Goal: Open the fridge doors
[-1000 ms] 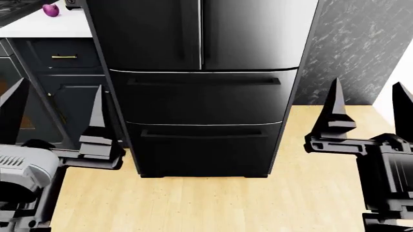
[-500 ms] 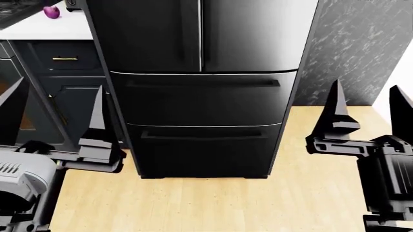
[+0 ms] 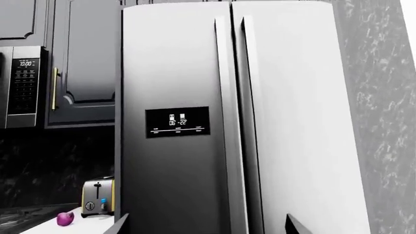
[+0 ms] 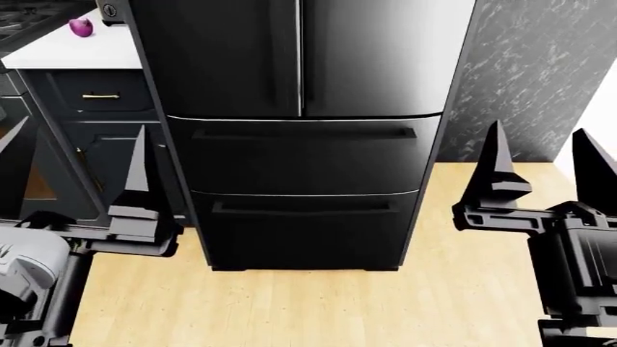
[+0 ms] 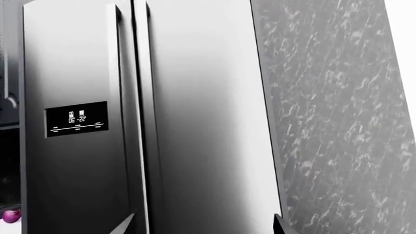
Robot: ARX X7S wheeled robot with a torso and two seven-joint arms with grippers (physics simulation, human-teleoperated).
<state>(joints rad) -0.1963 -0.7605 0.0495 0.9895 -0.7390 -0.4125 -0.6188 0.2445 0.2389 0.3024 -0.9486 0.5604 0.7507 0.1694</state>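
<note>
Both tall glossy black fridge doors [image 4: 299, 54] are shut, meeting at a thin centre seam with slim vertical handles [image 3: 237, 122] on either side – straight ahead of the robot, above two wide black drawer fronts [image 4: 303, 155]. The left gripper [image 4: 72, 188] and right gripper [image 4: 545, 170] hang low out front, fingers spread wide, holding nothing, well short of the doors. A small purple onion [image 4: 81, 27] sits on the white countertop [image 4: 87, 50] to the left.

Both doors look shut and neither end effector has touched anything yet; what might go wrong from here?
The two slim door handles run side by side at the centre seam, so an end effector might catch the wrong one or both. The drawer handle lies just beneath and may get pulled instead. The left door, opening, might swing toward the counter beside the fridge.
</note>
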